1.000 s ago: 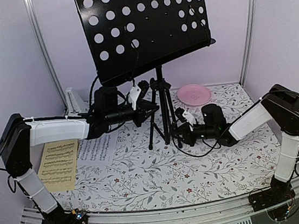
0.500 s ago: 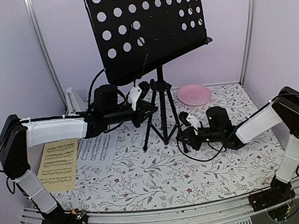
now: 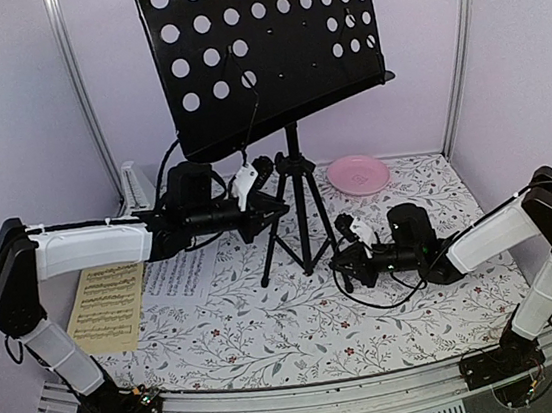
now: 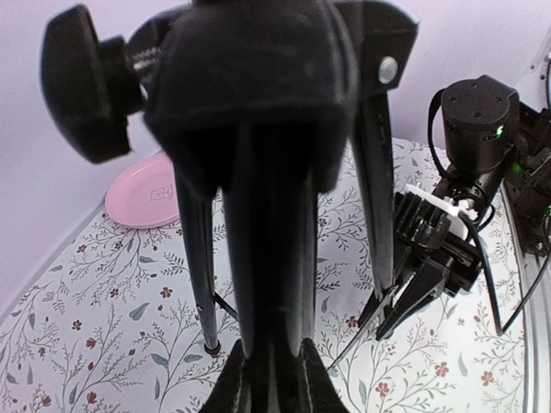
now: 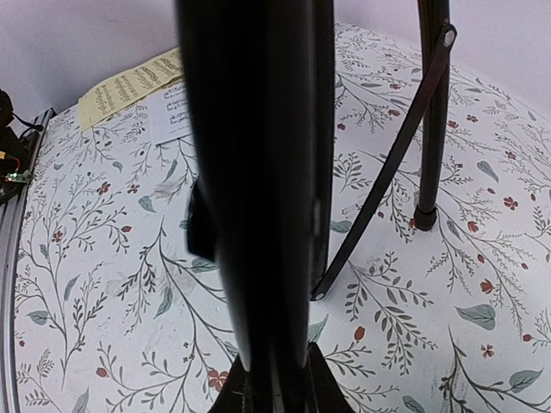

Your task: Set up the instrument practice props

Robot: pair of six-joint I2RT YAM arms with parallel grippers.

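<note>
Music stand point(image 3: 266, 41): found upright at the middle of the table point(image 3: 273, 343), its perforated desk tilted and its tripod legs spread on the floral cloth.

Left claw point(image 3: 268, 204): clenched on the left leg of the stand, just under the top of the tripod. In the left wrist view the leg is seen to fill the space between the fingers. Its place on the stand is unchanged from a second ago, though the left arm's elbow has been drawn further left.

Right claw point(image 3: 348, 261): clenched on the near right leg of the stand, low down. In the right wrist view the leg is seen passing between the fingers. Compared with a second ago, this claw has been shifted nearer and to the right, and the leg has been carried with it, so that the tripod is now spread wider. The right arm's elbow has likewise been moved right.

Desk of the stand: half a second ago it was swung to the right; it is now back to the left.

Yellowish sheet-music page point(image 3: 107, 308): lying flat at the near left, unmoved. White sheet-music page point(image 3: 179, 276): lying just beside it on the right, partly covered by the left arm, unmoved.

Metronome point(image 3: 134, 184): at the far left by the wall, partly hidden behind the left arm.

Pink plate point(image 3: 358, 173): at the far right of the stand, well apart from both claws, unmoved.
</note>
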